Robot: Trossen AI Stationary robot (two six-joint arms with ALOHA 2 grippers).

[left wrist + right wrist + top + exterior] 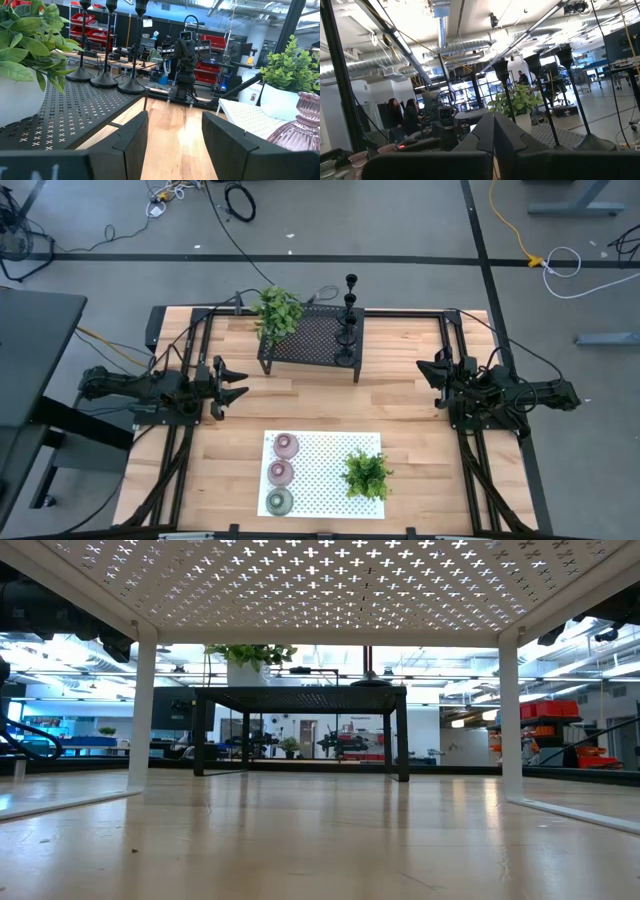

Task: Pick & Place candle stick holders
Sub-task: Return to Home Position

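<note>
Along the left edge of the white shelf (330,450), a row of three.
A pink glass holder (287,445), a second pink glass holder (281,472) and an olive-green glass holder (279,501) stand in line there; beyond the shelf, black candle stick holders (348,330) stand on the black mesh rack (305,340). Left of the shelf the left gripper (238,381) hangs with fingers apart; right of it, the right gripper (425,372) seems closed, empty.
</note>
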